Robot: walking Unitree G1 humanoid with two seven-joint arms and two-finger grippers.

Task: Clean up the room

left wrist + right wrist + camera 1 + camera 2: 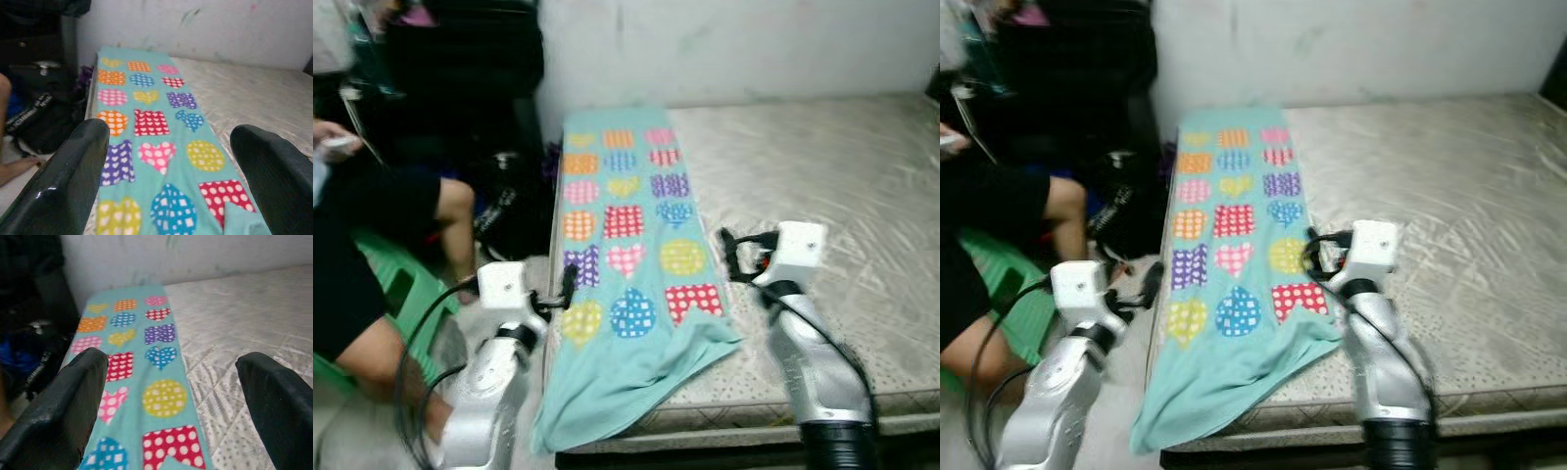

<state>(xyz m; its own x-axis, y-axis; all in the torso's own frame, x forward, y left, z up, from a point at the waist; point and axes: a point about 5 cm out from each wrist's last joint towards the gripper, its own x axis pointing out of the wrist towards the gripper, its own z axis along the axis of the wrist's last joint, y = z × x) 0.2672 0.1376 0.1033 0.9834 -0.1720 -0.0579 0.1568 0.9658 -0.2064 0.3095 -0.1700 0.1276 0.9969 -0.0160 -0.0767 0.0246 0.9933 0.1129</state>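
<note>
A blanket (622, 245) lay lengthwise along the left edge of the mattress (822, 186), its near end spilling over the mattress's front edge. The wall (734, 44) stood behind the mattress. Left of the bed, a person (372, 225) sat on a stool (396, 289), with a bag (509, 211) on the floor between them and the bed.
</note>
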